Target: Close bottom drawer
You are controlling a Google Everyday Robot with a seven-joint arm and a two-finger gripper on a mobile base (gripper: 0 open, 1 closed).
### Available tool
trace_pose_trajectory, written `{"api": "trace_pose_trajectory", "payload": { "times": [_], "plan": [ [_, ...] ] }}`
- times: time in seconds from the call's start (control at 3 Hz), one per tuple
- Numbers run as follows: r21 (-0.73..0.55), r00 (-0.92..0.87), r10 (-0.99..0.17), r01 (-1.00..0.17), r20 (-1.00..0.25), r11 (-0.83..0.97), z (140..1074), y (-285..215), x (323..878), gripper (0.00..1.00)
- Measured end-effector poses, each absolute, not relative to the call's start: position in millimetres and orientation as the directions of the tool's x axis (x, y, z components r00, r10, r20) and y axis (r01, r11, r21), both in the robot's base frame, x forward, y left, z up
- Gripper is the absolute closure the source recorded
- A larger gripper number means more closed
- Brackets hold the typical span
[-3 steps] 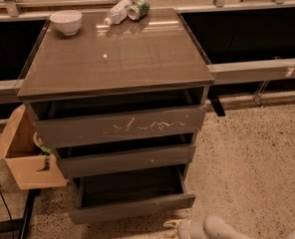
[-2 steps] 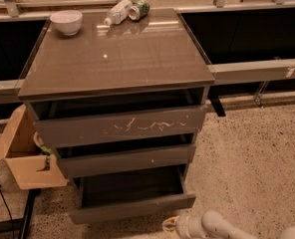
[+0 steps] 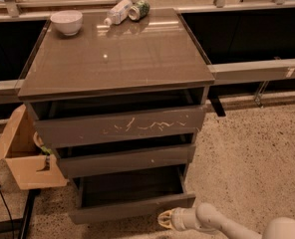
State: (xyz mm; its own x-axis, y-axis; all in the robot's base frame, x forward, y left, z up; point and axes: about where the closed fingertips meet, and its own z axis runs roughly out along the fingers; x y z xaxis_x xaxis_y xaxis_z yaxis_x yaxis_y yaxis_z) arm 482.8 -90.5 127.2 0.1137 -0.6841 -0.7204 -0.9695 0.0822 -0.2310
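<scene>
The bottom drawer (image 3: 132, 208) of the grey-brown cabinet is pulled out, and its dark inside floor shows above a plain front panel. The gripper (image 3: 163, 220) sits low at the frame's bottom, just below and in front of that panel's right part, on a white arm reaching in from the lower right. Above the bottom drawer are a middle drawer front (image 3: 127, 160) and a wide top drawer front with pale scratches (image 3: 122, 125).
The glossy cabinet top (image 3: 117, 54) carries a white bowl (image 3: 67, 21), a lying plastic bottle (image 3: 116, 12) and a green can (image 3: 138, 10). An open cardboard box (image 3: 23, 158) stands left of the cabinet. Speckled floor (image 3: 252, 158) lies to the right.
The gripper has shifted slightly left toward the bottom drawer's front. The drawer stands out as far as before.
</scene>
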Motion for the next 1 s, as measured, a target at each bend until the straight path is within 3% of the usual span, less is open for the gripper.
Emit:
{"api": "trace_pose_trajectory", "payload": {
  "times": [1.0],
  "plan": [
    [-0.285,0.152,-0.688,-0.955,-0.71,0.083,122,-80,523,0.96]
  ]
}}
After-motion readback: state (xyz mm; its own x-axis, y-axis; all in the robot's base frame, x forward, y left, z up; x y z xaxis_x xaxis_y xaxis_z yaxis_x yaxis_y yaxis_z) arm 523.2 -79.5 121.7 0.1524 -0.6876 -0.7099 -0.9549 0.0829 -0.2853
